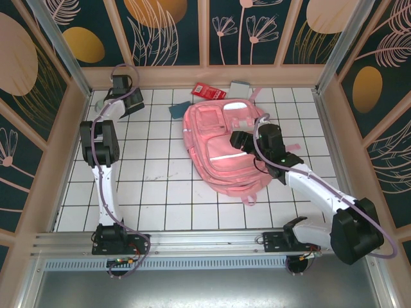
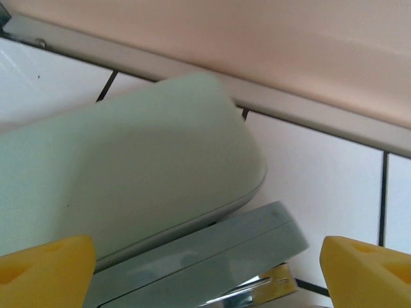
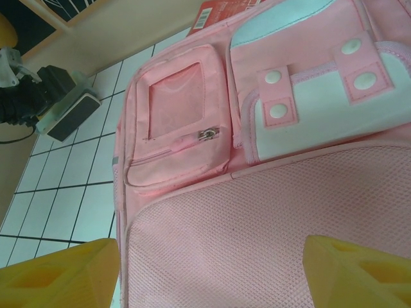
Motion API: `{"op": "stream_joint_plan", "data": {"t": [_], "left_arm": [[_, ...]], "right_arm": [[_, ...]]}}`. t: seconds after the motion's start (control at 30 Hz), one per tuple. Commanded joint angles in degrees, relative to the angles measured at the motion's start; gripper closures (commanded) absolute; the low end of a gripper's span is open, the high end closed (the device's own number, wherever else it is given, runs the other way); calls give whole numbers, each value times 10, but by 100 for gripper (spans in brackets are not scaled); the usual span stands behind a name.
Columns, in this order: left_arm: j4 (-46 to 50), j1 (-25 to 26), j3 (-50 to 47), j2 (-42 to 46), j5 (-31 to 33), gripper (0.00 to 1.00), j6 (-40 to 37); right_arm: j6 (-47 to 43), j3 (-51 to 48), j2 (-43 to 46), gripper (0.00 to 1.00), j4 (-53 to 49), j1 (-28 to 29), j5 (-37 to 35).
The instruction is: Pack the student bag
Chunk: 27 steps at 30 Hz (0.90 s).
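The student bag [image 1: 221, 144] lay flat at the table's far middle. The left pincer [image 2: 205, 274] stood wide astride a pale green stapler [image 2: 128, 173] in the far-left corner. The right pincer [image 3: 207, 269] hung wide over the bag. This looked like the pick-up stage, and the next move called for closing squarely on the stapler.

One pink backpack [image 1: 221, 151], just the one. Behind it, count them: one red packet [image 1: 209, 92], one flat grey piece [image 1: 241, 88], one teal-blue piece [image 1: 180, 110] (too small to name better). Off to the backpack's left, one pale-green stapler [image 2: 128, 173]. And two arms: left arm [image 1: 106, 186], right arm [image 1: 314, 189].
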<state>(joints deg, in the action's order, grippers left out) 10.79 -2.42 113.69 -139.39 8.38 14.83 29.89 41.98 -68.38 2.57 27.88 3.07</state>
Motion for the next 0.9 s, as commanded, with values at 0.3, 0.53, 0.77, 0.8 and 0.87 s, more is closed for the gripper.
{"op": "stream_joint_plan", "data": {"t": [0.3, 0.53, 0.77, 0.8, 0.87], "left_arm": [[48, 2, -23, 12, -96, 13, 54], [61, 2, -98, 66, -152, 17, 136], [-24, 19, -250, 181, -176, 16, 194], [-22, 23, -252, 190, -162, 16, 187], [-14, 34, -248, 203, -122, 17, 158]], "right_arm": [[-2, 16, 9, 25, 23, 16, -5], [-2, 3, 24, 25, 33, 17, -2], [-3, -17, 38, 25, 44, 19, 2], [-3, -18, 40, 25, 45, 19, 3], [-2, -21, 44, 25, 45, 20, 3]]}}
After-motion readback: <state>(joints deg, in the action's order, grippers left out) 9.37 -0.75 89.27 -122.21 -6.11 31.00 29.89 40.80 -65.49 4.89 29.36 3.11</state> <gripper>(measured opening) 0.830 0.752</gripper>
